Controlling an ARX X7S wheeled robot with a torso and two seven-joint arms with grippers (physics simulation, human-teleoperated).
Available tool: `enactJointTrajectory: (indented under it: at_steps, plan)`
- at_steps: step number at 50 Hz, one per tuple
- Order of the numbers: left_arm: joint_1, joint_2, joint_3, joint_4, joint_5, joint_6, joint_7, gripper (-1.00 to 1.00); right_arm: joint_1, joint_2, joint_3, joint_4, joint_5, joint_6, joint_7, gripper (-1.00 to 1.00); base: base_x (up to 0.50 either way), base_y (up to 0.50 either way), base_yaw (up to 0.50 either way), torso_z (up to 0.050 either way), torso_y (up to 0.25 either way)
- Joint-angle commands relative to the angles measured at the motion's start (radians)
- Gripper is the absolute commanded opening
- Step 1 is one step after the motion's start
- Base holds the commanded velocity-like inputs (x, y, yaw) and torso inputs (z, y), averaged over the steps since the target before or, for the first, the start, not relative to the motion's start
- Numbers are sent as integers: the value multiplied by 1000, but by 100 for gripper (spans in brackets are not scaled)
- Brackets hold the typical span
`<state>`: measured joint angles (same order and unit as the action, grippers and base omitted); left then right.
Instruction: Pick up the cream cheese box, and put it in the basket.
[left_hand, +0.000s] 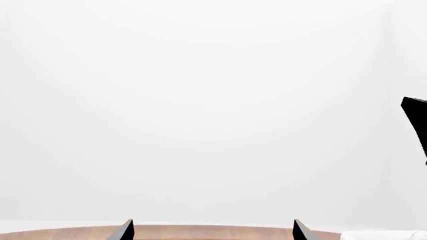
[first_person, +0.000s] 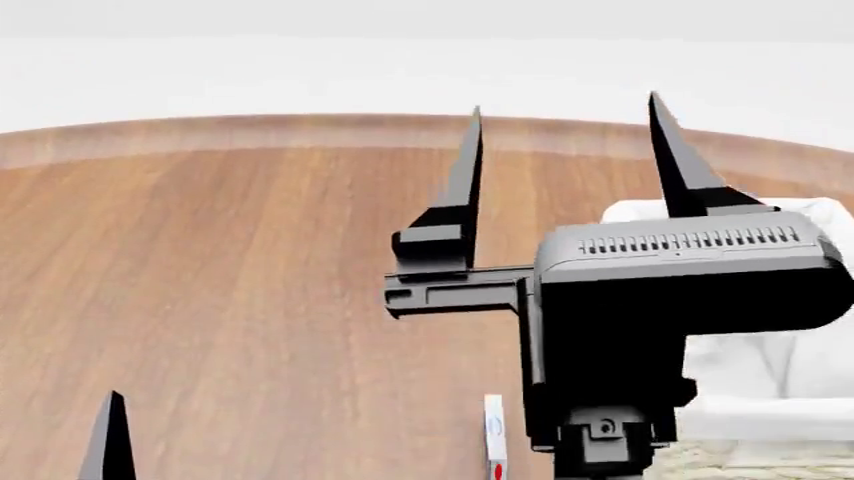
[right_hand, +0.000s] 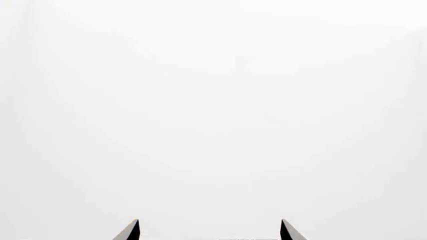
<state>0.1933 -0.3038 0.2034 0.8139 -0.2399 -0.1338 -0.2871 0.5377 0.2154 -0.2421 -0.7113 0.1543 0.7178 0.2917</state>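
Nothing of the task is done yet, as far as these views let you judge: the cream cheese box (first_person: 495, 440) lies on the wooden table (first_person: 240, 300), outside the basket (first_person: 781, 390), and neither claw holds it. You see only a thin white sliver of the box with a red mark, just beside the basket's near left corner and partly hidden by your right arm's housing. The basket itself shows as white cloth lining and a strip of wicker at the head view's right edge, mostly behind that arm. Your right gripper (first_person: 567, 165) is raised above the table with its two pointed fingers spread wide and nothing between them; it points away toward the table's far edge, well above the box. The right wrist view confirms the spread tips against blank white background. Your left gripper (left_hand: 211, 231) is also spread and empty in its own wrist view, over the table's far rim; in the head view only one of its fingertips (first_person: 110, 440) shows, well to the left of the box. Everything remains: bringing a claw down to the box, closing on it, lifting it, and carrying it over the basket's rim to release inside.
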Motion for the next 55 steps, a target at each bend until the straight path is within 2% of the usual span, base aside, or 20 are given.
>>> enactJointTrajectory:
  at_steps: [1,7,8,12,18,27,32,38,44,46,47,55]
  plan:
    - [0,-9,-1,8,-11,2,-10,100,305,-54,-53,312,8,49,-40,100,0,0,0,0,0]
    - [-1,-13,4,11,-11,0,-14,100,428,-111,-79,586,4,-21,-61,100,0,0,0,0,0]
    - [1,-14,5,13,-11,2,-15,100,448,-127,-90,708,-10,-84,-61,100,0,0,0,0,0]
    - [0,-16,9,15,-14,0,-18,100,483,-163,-107,967,-18,-199,-67,100,0,0,0,0,0]
    - [0,-17,15,10,-9,5,-22,100,504,-200,-150,1228,-23,-332,-61,100,0,0,0,0,0]
    - [-3,-23,9,11,-20,7,-29,100,559,-214,-387,1593,162,-550,15,100,0,0,0,0,0]
    - [-3,-26,12,12,-20,6,-33,100,586,-214,-521,1683,281,-613,47,100,0,0,0,0,0]
    - [-7,-32,6,13,-29,5,-37,100,607,-215,-786,1810,526,-723,86,100,0,0,0,0,0]
    - [-7,-35,9,8,-31,10,-37,100,605,-215,-979,1885,710,-788,101,100,0,0,0,0,0]
    - [-7,-34,9,6,-35,9,-39,100,597,-215,-1022,1898,752,-807,103,100,0,0,0,0,0]
    - [-6,-33,-5,5,-98,17,-27,100,583,-215,-1039,1906,772,-818,101,100,0,0,0,0,0]
    - [5,-37,-2,3,-86,53,-23,100,535,-215,-1128,1938,939,-852,61,100,0,0,0,0,0]
